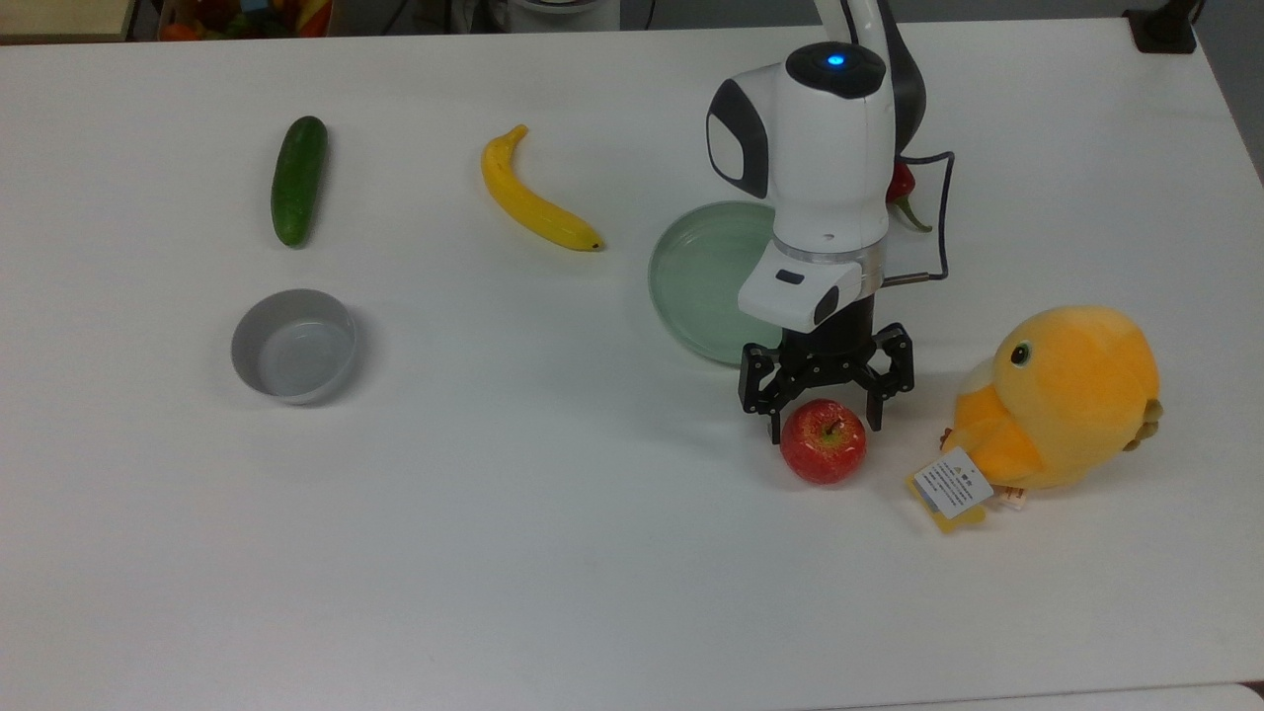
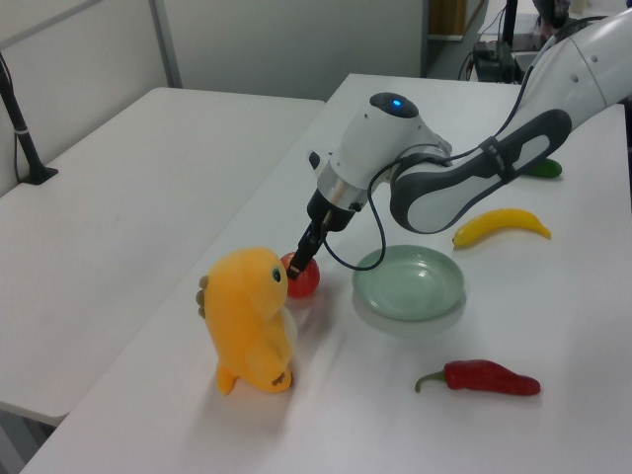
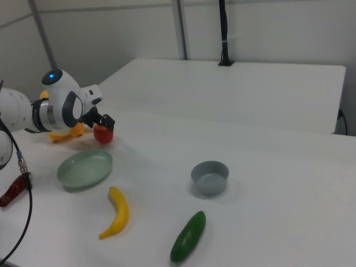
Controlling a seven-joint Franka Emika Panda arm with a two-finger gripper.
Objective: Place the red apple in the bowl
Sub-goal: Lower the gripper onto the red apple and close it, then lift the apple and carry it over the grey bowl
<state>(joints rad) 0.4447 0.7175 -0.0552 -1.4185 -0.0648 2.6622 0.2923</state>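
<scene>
Top view: looked steeply down on the white table [image 1: 494,553] from above; left view: stood low and near, beside the plush chick [image 2: 247,321]; right view: faced it from the opposite end, farther back; all shared the green plate [image 1: 696,281].
</scene>
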